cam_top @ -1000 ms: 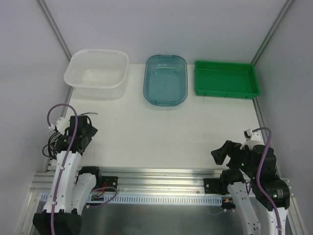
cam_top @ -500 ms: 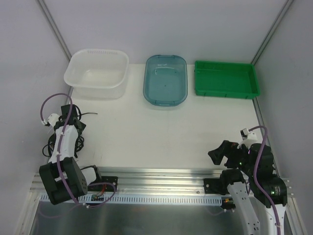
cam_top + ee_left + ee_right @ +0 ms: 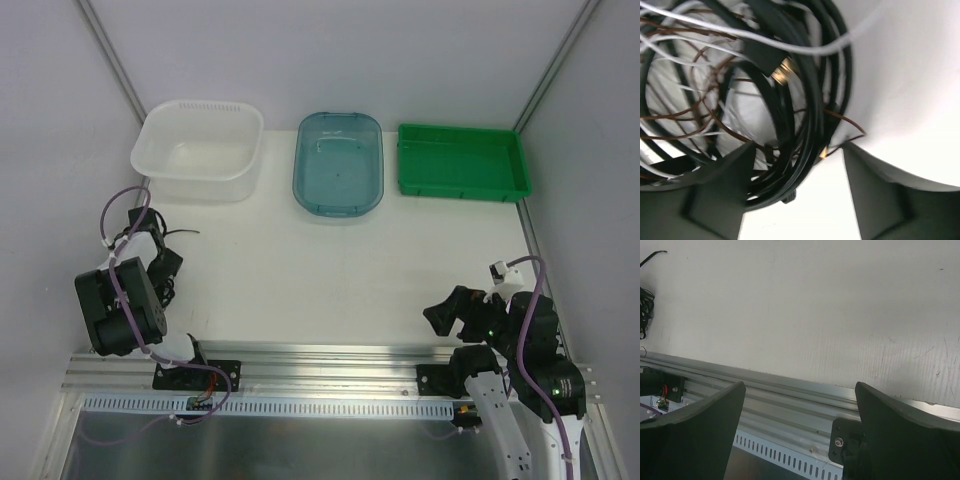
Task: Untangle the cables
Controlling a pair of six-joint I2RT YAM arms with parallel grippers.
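The cables [image 3: 765, 90] are a tangle of black, white and thin brown wires that covers the left and middle of the left wrist view; a black plug with a gold tip [image 3: 775, 67] lies in the middle. My left gripper [image 3: 797, 150] is open right over the tangle, with a bundle of black loops lying between the fingers, close to the left finger [image 3: 715, 195]. In the top view the left gripper [image 3: 160, 280] is at the table's left edge over the cables [image 3: 175, 234]. My right gripper [image 3: 440, 315] is open and empty over the near right edge; it also shows in the right wrist view [image 3: 800, 385].
A white basin [image 3: 197, 150], a blue tub [image 3: 339, 162] and a green tray [image 3: 462, 162] stand along the back. An aluminium rail [image 3: 320, 362] runs along the near edge. The cables show far off at the left in the right wrist view [image 3: 646, 305].
My left arm has folded back and swung its wrist toward the left edge, down over the tangle. My right gripper has crept slightly to the left.
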